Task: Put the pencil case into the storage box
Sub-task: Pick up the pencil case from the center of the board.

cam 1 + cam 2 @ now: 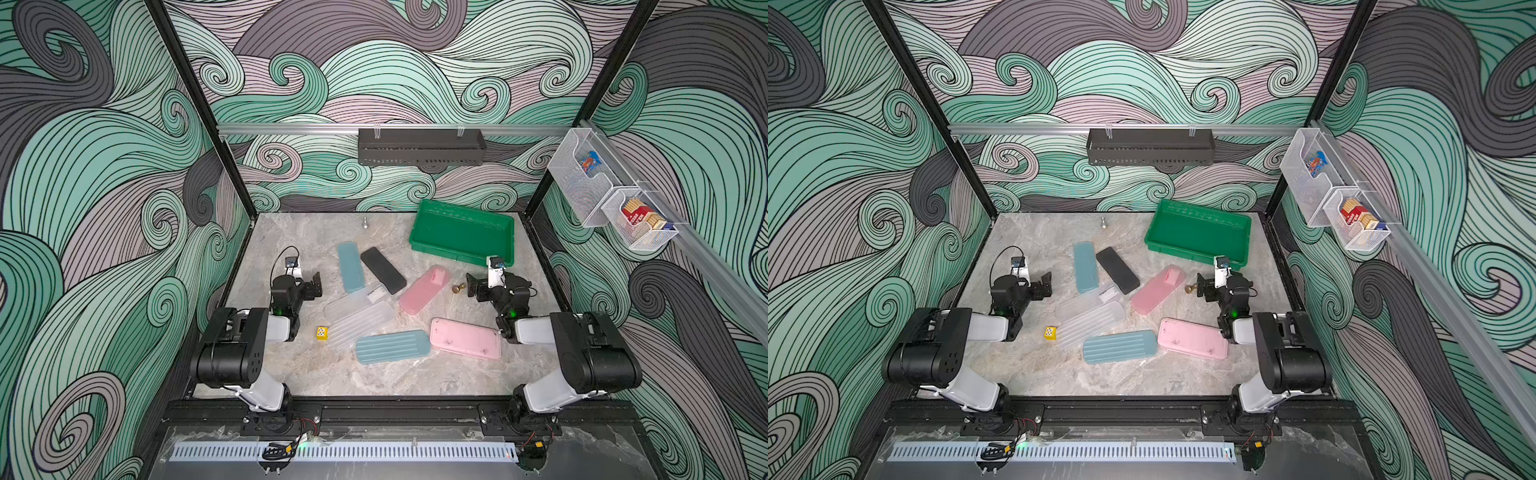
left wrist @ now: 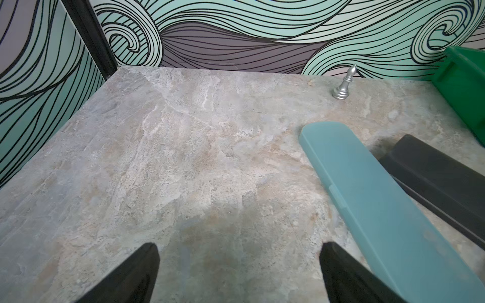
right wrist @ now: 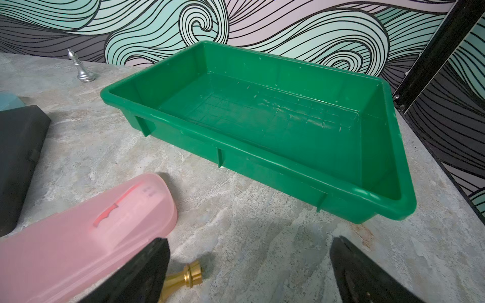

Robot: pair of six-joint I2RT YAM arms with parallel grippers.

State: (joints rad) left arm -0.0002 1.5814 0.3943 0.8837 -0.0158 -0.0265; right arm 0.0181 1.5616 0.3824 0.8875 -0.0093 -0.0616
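L end effector (image 2: 240, 246) & R end effector (image 3: 249, 240) wide; pink pencil case (image 3: 78, 236) near storage box (image 3: 252, 157).

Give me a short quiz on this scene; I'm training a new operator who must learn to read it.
1. True or false: the green box already holds a pencil case.
2. Which lies nearest the right gripper? A black case, B pink case, C blue case.
3. Fill in: the left gripper has its jaws ___.
Key: 1 false; 2 B; 3 open.
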